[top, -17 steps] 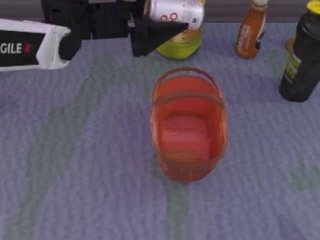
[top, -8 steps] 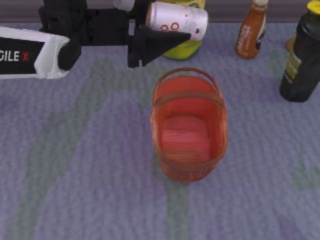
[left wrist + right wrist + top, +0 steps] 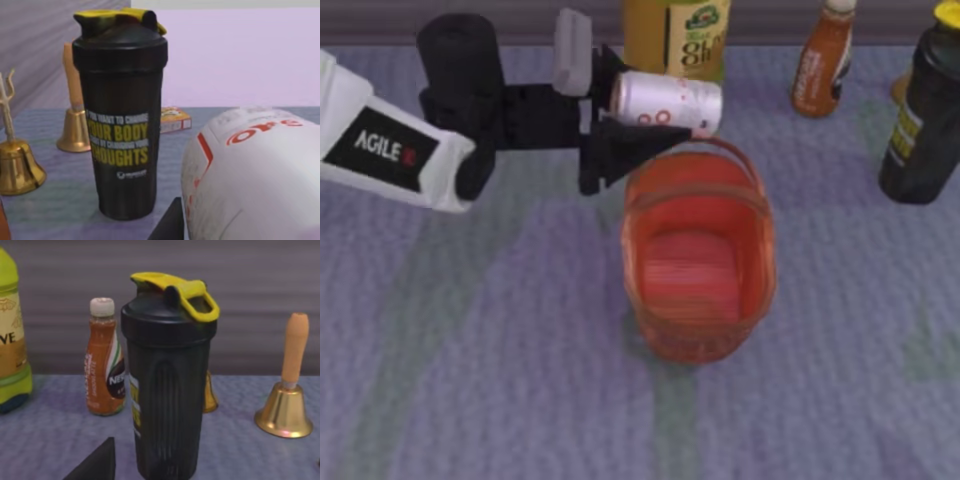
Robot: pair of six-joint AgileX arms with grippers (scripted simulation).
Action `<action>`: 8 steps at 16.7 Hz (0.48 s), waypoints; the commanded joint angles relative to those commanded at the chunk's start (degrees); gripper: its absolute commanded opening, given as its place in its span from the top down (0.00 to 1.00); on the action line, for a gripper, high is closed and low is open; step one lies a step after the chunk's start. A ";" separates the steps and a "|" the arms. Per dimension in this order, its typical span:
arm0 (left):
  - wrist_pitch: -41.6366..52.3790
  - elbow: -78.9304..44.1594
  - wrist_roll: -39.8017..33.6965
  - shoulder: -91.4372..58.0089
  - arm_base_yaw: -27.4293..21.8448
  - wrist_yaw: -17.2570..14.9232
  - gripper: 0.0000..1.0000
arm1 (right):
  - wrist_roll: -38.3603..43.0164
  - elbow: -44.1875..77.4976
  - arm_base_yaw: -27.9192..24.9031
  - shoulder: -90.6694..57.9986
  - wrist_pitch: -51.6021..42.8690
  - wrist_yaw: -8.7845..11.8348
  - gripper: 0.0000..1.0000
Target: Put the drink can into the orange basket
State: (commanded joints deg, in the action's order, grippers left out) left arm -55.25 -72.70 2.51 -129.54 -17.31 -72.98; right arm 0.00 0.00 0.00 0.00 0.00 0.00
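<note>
- Drink can [image 3: 666, 100] on its side, clamped in the left gripper [image 3: 645, 120] above the far rim of the orange basket [image 3: 698, 250]; near end hidden behind black fingers [image 3: 620, 155].
- Basket hollow open below.
- Black shaker [image 3: 923, 110] cut off at the table's right edge.
- Right gripper unseen.

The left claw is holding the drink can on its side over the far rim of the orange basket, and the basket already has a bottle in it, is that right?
Not quite. In the top view the left claw does hold the drink can on its side over the far rim of the orange basket, but the basket holds nothing.
</note>
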 joint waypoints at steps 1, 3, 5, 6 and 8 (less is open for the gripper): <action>-1.92 0.58 -0.07 -1.45 0.12 0.00 1.00 | 0.00 0.00 0.00 0.00 0.00 0.00 0.00; -3.93 1.39 -0.18 -3.15 0.27 0.04 1.00 | 0.00 0.00 0.00 0.00 0.00 0.00 0.00; -4.06 1.45 -0.19 -3.25 0.28 0.05 1.00 | 0.00 0.00 0.00 0.00 0.00 0.00 0.00; -4.06 1.45 -0.19 -3.25 0.28 0.05 1.00 | 0.00 0.00 0.00 0.00 0.00 0.00 0.00; -4.06 1.45 -0.19 -3.25 0.28 0.05 0.92 | 0.00 0.00 0.00 0.00 0.00 0.00 0.00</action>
State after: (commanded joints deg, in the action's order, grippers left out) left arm -59.30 -71.25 2.32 -132.79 -17.03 -72.93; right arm 0.00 0.00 0.00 0.00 0.00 0.00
